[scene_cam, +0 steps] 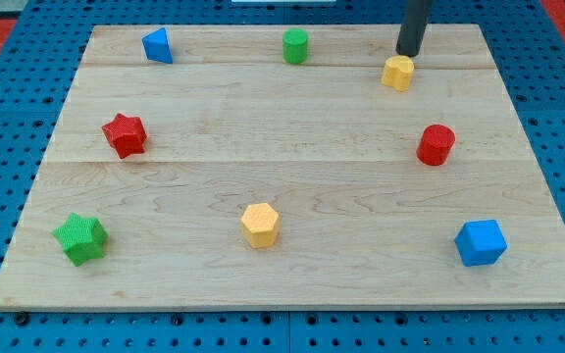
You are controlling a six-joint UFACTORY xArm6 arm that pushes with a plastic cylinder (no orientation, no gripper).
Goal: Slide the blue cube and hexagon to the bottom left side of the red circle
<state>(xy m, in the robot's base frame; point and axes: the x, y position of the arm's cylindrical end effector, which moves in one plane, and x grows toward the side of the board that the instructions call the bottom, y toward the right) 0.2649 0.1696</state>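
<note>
My tip (408,54) touches yellow block's (397,73) top edge.

The dark rod comes down from the view's top right, my tip (408,54) on the board.

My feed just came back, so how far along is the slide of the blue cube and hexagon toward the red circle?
Nothing looks done yet. The blue cube sits at the view's bottom right, below and right of the red circle; the yellow hexagon lies far to its left. In hand: my tip is at the view's top, just above the other yellow block. Both pushes remain.
</note>
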